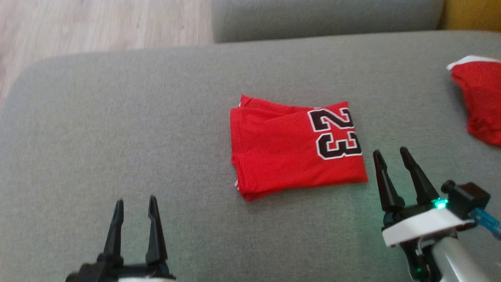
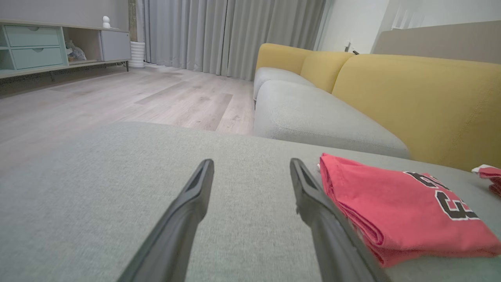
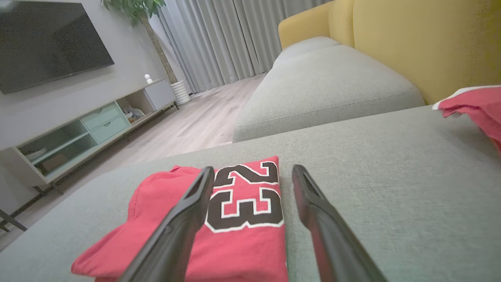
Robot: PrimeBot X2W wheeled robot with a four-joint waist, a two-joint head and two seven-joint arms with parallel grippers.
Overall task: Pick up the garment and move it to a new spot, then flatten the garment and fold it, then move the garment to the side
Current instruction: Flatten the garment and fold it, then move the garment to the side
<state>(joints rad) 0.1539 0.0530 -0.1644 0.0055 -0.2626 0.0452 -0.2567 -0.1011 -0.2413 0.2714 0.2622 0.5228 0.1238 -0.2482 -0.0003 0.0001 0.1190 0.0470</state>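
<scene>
Standing with its fingers spread wide and nothing between them, the right gripper (image 1: 390,152) sits just beside the garment (image 1: 282,156), which lies ahead and to its left on the grey cushion (image 1: 117,117). The red cloth is folded into a compact rectangle, with the number 23 (image 1: 334,133) on the edge nearest the fingertips. In the right wrist view that edge runs between the two fingers. This placement, I judge, suits a fresh hold for shifting the bundle aside, since the folding looks done. Farther left, the left gripper (image 1: 136,200) waits equally wide, well clear. Off to the right lies another red cloth (image 1: 479,102).
</scene>
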